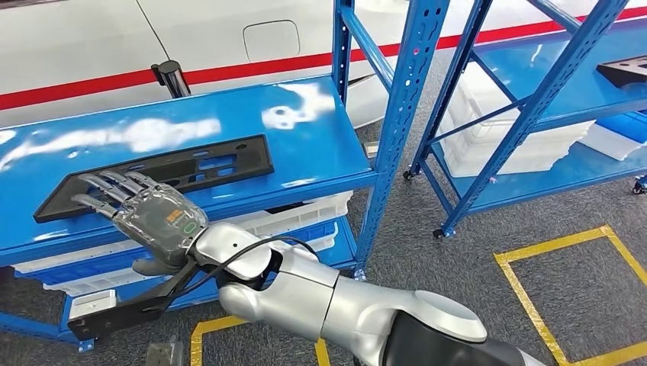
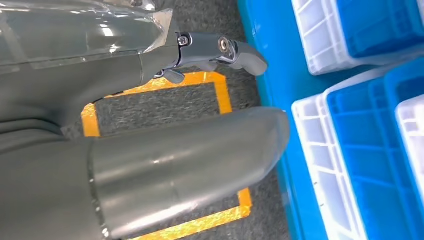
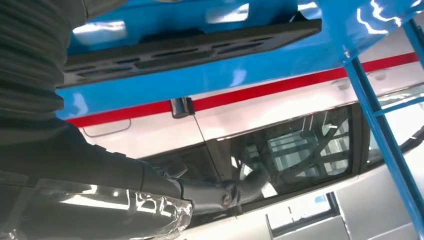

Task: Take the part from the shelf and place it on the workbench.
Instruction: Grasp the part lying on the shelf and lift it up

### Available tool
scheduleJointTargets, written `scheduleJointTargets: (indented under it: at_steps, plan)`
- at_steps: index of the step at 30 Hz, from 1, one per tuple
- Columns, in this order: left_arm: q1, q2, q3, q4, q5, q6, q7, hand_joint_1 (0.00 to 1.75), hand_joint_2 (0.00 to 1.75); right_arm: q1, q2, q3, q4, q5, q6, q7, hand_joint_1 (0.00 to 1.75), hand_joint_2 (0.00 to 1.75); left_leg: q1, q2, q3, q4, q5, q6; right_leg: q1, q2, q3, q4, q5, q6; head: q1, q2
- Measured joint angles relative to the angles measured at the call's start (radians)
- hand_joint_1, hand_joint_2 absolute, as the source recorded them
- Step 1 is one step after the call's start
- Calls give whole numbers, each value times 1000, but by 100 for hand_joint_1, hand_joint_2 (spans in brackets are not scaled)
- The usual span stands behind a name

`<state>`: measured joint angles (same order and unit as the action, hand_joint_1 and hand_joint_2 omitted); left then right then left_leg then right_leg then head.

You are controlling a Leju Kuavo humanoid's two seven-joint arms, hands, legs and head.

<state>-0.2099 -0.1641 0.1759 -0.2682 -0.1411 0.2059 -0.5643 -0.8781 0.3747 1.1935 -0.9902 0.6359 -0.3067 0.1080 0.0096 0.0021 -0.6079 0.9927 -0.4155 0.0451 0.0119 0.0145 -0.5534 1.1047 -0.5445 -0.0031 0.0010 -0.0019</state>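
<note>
- You are at the start: the long flat black plastic part with slotted cut-outs [image 1: 164,171] lies on the glossy blue metal shelf [image 1: 305,145], near its front edge, not yet lifted.
- Your right hand [image 1: 137,210] lies over the part's near end, fingers stretched fairly flat across it and seemingly touching; the thumb hangs below the shelf's front lip. I judge that nothing is gripped yet.
- Your left hand [image 2: 150,115] hangs above grey carpet and yellow floor tape, beside white and blue plastic crates [image 2: 370,120]. Its fingers look loosely extended with nothing in them.
- Left to do: close on the part, lift it off the shelf, carry it to the worktop and set it down. No worktop is seen from here, so you will probably have to turn.
- Edges: the part's long side runs close along the shelf's front lip, so a grasp there has room below.
- The blue perforated upright post [image 1: 397,130] stands at the shelf's right corner, well apart from the hand; the part is long, so mind that post when swinging it out.
</note>
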Motion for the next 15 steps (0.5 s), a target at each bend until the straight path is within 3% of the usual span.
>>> scheduleJointTargets:
  at_steps: [3,4,5,7,8,9,11,12,15]
  plan:
    - [-2,-2,0,0,-2,-13,-1,0,0,1,-6,0,1,-1,0,1,0,0,5,0,13,-2,-11,-2,-16,-1,-126,166,-47,10,1,0]
    - [-2,-3,0,0,-3,-16,-1,0,0,3,-9,0,2,-1,0,1,0,0,8,-1,19,-2,-17,-6,-22,-2,-155,183,-49,20,1,0]
    - [-2,-4,0,0,-4,-17,-2,0,0,5,-11,0,2,-3,0,0,0,0,13,-2,25,-2,-24,-13,-29,-3,-166,163,-29,34,1,0]
    - [-2,-5,1,0,-5,-18,-4,0,0,7,-12,-1,3,-4,1,-2,0,0,24,-4,40,1,-39,-30,-44,-10,-140,40,58,71,2,0]
    - [-3,-5,2,0,-5,-19,-6,0,0,7,-13,-1,3,-5,1,-3,0,0,28,-5,46,6,-47,-41,-46,-16,-124,-20,90,77,2,0]
    - [-3,-6,3,0,-5,-20,-9,0,0,7,-14,-1,4,-5,2,-3,0,0,28,-5,47,10,-55,-51,-46,-22,-110,-59,109,72,3,0]
    - [-3,-7,8,0,-5,-23,-13,0,0,8,-16,-2,5,-6,2,-3,0,0,28,-3,49,16,-66,-67,-43,-26,-104,-72,118,43,2,0]
    - [-3,-6,11,0,-5,-25,-15,0,0,9,-16,-3,5,-6,2,-3,0,0,28,-1,50,16,-70,-67,-44,-24,-100,-70,125,34,2,0]
    - [-6,-5,16,0,-5,-29,-18,0,0,9,-14,-4,6,-7,3,-3,0,0,31,2,58,12,-72,-38,-45,-16,-98,-71,131,30,0,0]
